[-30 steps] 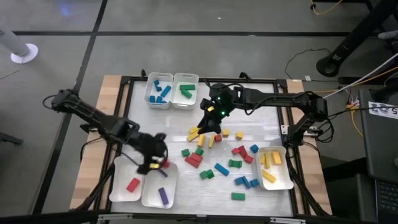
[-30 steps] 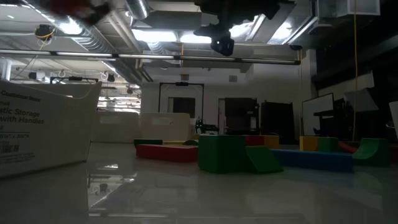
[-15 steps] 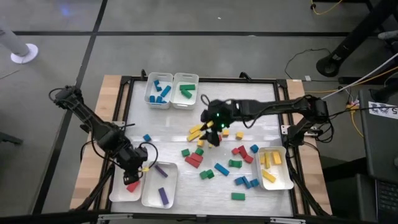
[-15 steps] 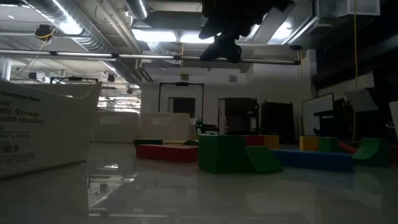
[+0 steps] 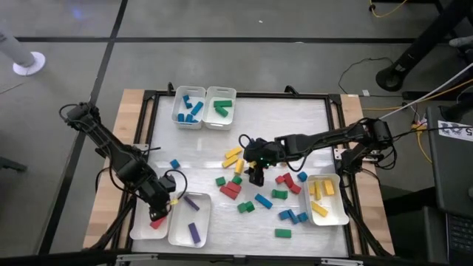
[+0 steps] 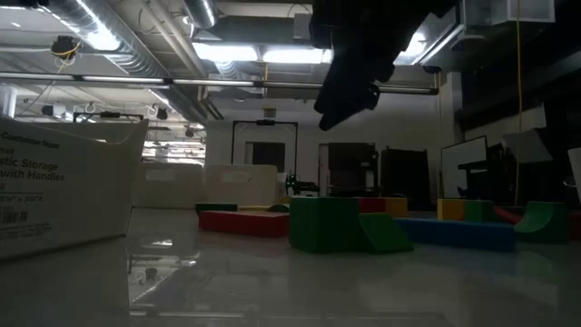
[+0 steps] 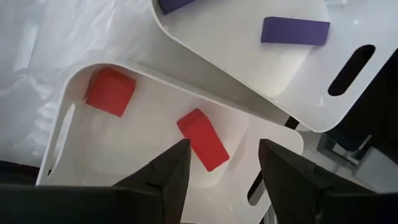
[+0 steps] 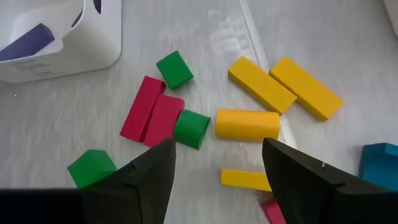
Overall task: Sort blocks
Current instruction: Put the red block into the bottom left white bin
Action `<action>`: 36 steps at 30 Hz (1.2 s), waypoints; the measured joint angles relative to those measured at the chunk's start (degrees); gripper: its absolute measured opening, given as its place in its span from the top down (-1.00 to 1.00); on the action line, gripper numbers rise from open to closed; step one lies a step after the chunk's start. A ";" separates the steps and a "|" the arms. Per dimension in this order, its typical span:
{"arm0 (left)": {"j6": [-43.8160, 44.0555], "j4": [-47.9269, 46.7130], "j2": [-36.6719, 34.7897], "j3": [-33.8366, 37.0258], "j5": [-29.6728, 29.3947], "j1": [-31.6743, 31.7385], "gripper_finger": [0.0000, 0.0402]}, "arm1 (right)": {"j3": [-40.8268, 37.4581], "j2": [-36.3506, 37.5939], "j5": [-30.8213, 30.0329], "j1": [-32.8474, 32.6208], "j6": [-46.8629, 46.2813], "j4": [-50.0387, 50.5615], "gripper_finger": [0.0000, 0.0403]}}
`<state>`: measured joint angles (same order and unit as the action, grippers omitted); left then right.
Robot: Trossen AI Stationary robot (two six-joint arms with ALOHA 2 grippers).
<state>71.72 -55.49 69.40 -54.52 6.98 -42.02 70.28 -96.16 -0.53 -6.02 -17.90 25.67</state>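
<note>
The left gripper (image 5: pixel 157 209) now hangs over the tray of red blocks (image 7: pixel 74 93) at the front-left corner of the table, having swung there within the last second from a position beside the pile. Its fingers stand apart and empty, and two red blocks (image 7: pixel 202 139) lie in the tray below them. Judged from this, a red block has just been released, so that delivery is complete and the left arm is free for another pick.

The right gripper (image 5: pixel 256 171) has moved down from the rear of the pile to its centre over the same interval. Its fingers are spread and hold nothing. In the right wrist view, a short yellow block (image 8: pixel 247 124) lies between the fingers, close to a green block (image 8: pixel 191 129) and near two yellow bars (image 8: pixel 285 86). This suggests a yellow pick is next, bound for the tray of yellow blocks (image 5: pixel 342 216) at the front right.

Many loose blocks (image 5: pixel 255 186) remain on the table, so the sorting is well short of finished.
</note>
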 joint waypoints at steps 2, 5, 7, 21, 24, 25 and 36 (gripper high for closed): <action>0.03 0.04 0.10 0.00 -0.07 0.00 0.10 | 0.00 0.00 0.02 0.00 0.04 0.05 -0.19; 0.07 0.55 0.10 0.02 -0.28 0.00 0.09 | 0.00 0.00 0.02 0.00 0.17 0.99 -0.19; 0.08 1.04 0.10 0.01 -0.33 0.00 0.09 | 0.00 0.00 0.02 0.00 0.24 2.57 -0.19; -1.02 2.42 0.10 0.02 -3.59 0.07 0.09 | 0.00 0.00 -4.57 0.04 17.02 13.45 -0.19; -2.84 2.37 0.10 0.02 -6.15 0.07 0.09 | 0.00 0.00 -4.61 0.04 18.82 13.47 -0.19; -3.54 2.38 0.10 0.02 -6.84 0.07 0.09 | 0.00 0.00 -4.62 0.04 19.27 13.46 -0.19; -6.58 2.32 0.10 0.04 -9.16 0.07 0.09 | -3.70 -1.69 -6.54 0.04 19.90 9.85 -0.19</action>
<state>65.14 -53.16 69.49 -54.48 -2.17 -41.95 66.59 -97.85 -7.07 -5.98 2.00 35.52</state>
